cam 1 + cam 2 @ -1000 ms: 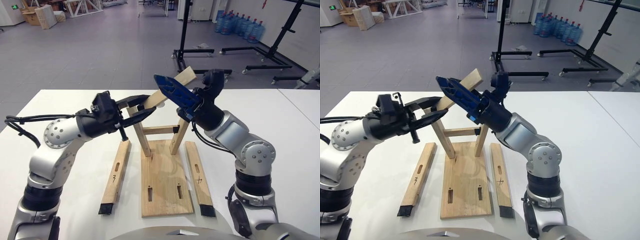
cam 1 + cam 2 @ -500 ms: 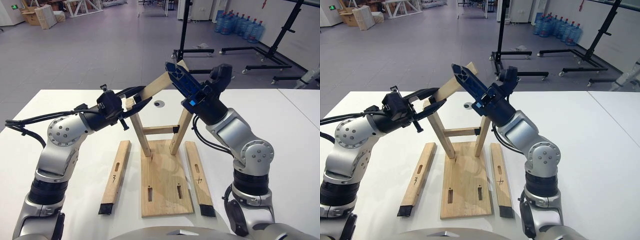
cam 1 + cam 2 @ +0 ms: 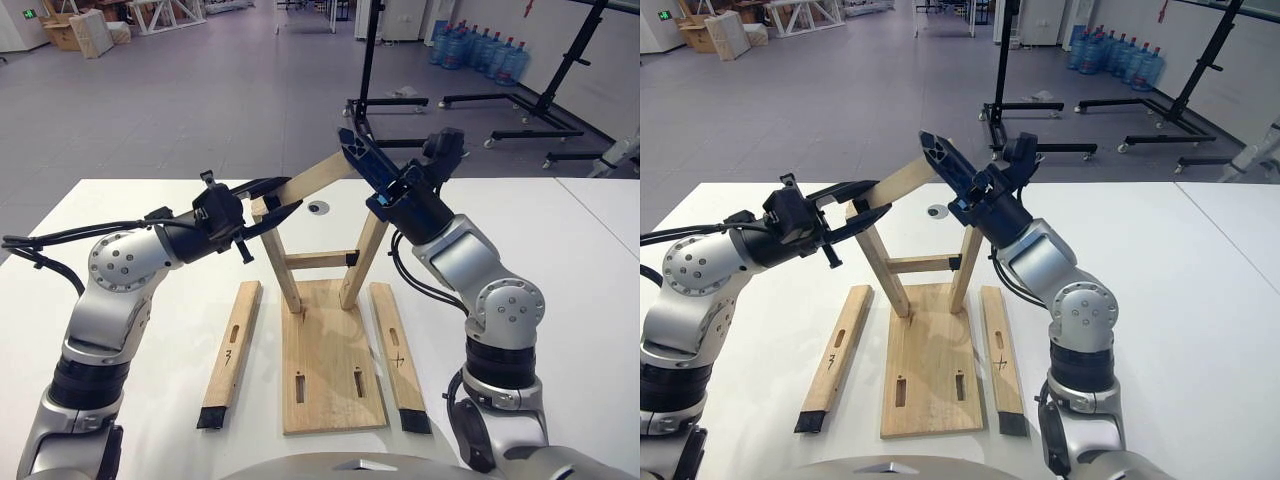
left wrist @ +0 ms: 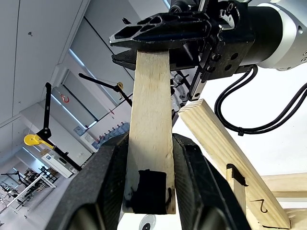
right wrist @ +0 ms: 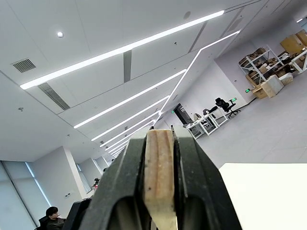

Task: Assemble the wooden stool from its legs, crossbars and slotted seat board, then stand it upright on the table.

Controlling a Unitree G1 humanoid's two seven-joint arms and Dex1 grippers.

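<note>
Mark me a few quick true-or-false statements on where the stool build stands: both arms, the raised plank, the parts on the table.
1. The left gripper and right gripper both have their jaws shut on one pale wooden plank, tilted in the air. True.
2. Four legs stand in the slotted wooden seat board. False: two upright legs stand at its far end, joined by a crossbar; the two near slots are empty.
3. Two slotted wooden planks lie flat on the white table, one on each side of the seat board. True.
4. The right gripper holds the raised plank's lower end. False: it holds the upper end; the left gripper holds the lower.
</note>
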